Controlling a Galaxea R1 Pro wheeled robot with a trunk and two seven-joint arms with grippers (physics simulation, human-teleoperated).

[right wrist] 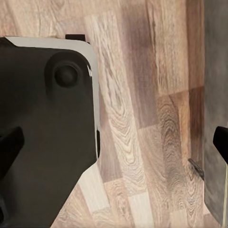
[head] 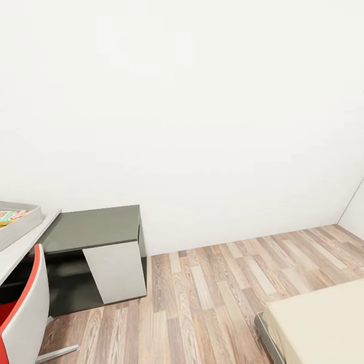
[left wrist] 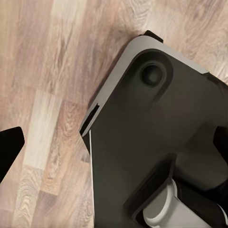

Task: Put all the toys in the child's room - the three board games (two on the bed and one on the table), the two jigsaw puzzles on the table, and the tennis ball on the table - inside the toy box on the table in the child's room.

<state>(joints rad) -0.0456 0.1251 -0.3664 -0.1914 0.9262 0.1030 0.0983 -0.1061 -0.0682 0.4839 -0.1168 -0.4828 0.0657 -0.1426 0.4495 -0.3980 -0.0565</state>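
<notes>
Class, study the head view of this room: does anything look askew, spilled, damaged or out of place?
Nothing stands out. The toy box sits flat on the table with colourful toys inside, the chair stands upright beside it, and the bed lies level on the floor.

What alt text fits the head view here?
A white-walled room with wood-plank floor. At left, the grey toy box holding something colourful sits on the table, a red-and-white chair before it; a corner of the beige bed lower right.

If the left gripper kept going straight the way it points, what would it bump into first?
Probably the robot's own dark base, which lies ahead of the left gripper, with wood floor beside it. Depth is hard to judge.
</notes>
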